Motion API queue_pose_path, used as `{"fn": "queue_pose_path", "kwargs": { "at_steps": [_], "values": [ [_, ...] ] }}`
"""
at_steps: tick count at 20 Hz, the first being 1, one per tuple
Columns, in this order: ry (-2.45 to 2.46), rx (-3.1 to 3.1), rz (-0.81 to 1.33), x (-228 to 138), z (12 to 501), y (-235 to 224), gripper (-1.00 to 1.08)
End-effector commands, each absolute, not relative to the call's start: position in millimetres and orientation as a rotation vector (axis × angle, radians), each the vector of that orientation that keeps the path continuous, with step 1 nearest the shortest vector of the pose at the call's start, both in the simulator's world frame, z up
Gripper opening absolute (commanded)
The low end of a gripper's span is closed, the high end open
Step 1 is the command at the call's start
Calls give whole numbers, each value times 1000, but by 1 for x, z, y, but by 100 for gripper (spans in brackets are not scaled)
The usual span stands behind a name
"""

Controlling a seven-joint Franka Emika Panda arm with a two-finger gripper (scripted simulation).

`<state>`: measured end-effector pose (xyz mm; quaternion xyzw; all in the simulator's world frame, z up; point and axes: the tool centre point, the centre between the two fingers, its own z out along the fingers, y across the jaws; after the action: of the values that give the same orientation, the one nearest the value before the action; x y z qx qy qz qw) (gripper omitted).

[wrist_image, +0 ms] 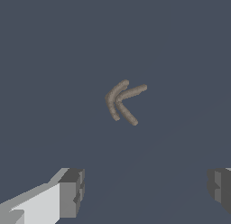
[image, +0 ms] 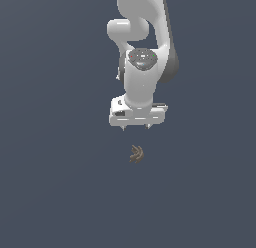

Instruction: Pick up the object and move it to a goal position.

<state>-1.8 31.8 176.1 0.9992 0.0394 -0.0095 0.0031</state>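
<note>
The object is a tiny brown curved, ridged piece with tan streaks, lying on the dark grey floor. It also shows in the wrist view, as curved ridged strips joined at one end. My white gripper hangs above and just behind it in the exterior view, well apart from it. Its fingertips are spread wide and nothing is between them. In the wrist view the grey fingers stand far apart with the object lying beyond them.
The white arm rises behind the gripper to the frame's upper edge. The dark grey floor fills all else in view.
</note>
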Motion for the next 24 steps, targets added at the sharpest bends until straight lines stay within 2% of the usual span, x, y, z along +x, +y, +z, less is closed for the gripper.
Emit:
{"fn": "queue_pose_path", "kwargs": {
  "at_steps": [1,24],
  "values": [
    [117,3133,-29,-1,175,31,100],
    [-273,3130,-1,52,96,43,100]
  ]
}}
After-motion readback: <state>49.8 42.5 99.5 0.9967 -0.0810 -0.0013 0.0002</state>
